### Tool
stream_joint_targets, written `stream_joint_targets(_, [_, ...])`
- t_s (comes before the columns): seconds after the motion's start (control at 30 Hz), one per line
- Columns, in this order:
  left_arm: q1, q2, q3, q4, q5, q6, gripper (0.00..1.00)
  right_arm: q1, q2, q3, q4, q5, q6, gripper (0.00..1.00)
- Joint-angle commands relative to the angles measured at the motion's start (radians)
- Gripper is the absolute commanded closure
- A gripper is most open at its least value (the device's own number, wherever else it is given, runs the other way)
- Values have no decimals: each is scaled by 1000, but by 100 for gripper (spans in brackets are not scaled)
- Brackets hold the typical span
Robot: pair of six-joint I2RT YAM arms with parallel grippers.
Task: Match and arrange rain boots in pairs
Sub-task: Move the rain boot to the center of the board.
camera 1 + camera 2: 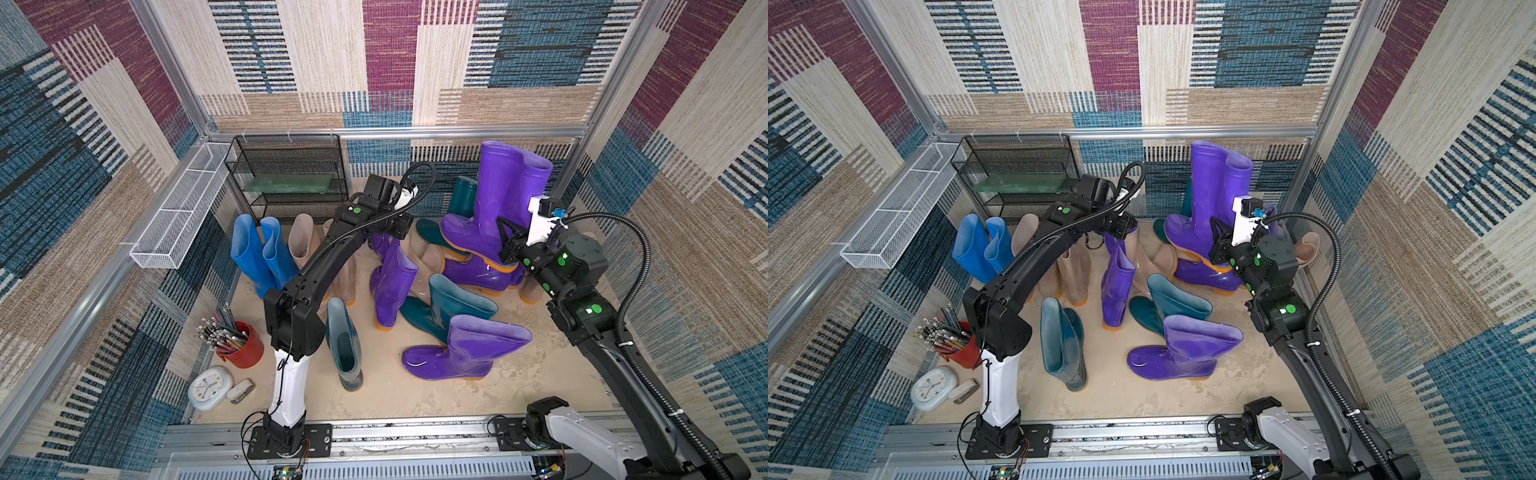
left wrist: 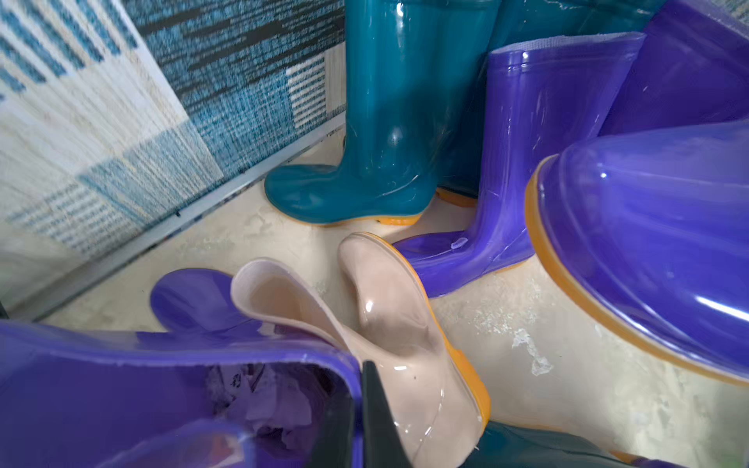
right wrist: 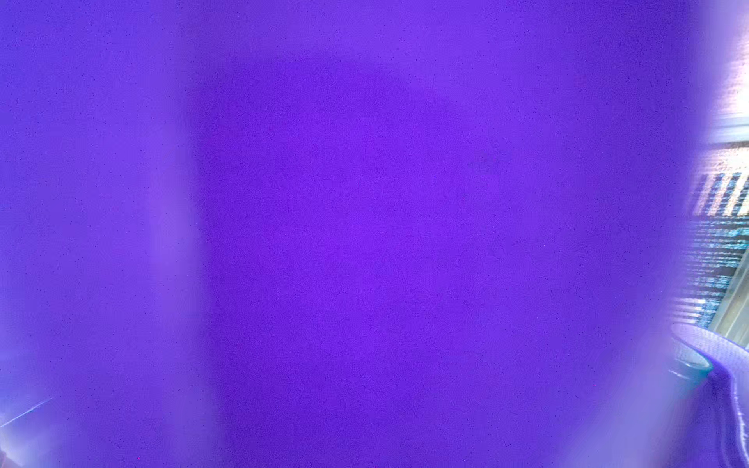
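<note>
- The tall purple boot (image 1: 496, 195) hangs clear of the floor (image 1: 415, 390) toward one o'clock, taking the back wall as twelve. Its shaft stands near upright and its orange-soled toe points to about nine o'clock.
- The right gripper (image 1: 506, 235) is clamped on the lower shaft from the boot's four o'clock side, jaws drawn narrow on the rubber.
- A second tall purple boot (image 1: 538, 178) rises just beside it at three o'clock, its foot hidden. We judge it the mate, so the set-down turns on bringing the held boot down parallel to it. The right arm is by far the nearer.
- Beneath the raised sole sits a shorter purple boot (image 1: 478, 274), which we think could foul a straight descent.
- Nearer the centre, the left gripper (image 2: 356, 417) pinches the rim of a fourth purple boot (image 2: 121, 385), with a beige boot (image 2: 405, 344) lying on its side just beside it.
- Only the left wrist view shows that rim grip, since the wrist hides it in both top views. The right wrist view gives nothing but purple blur, so we read the right grip from the top views.
</note>
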Motion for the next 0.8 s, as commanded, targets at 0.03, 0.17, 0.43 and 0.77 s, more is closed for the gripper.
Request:
stream_joint_targets(0.03, [-3,41,91,124,100,100,100,-10,8,17,115,2,12,100])
stream_joint_targets(0.17, [-4,87,114,198,136,92,100,-18,20,15,119,0,16,100])
stream_joint_targets(0.43, [2,111,81,248,113,107,100,-28,28,6,116,-6,15,100])
stream_joint_targets(0.77, [36,-111,-155,257,-68,73,21,-26,29,7,127,-60,25,100])
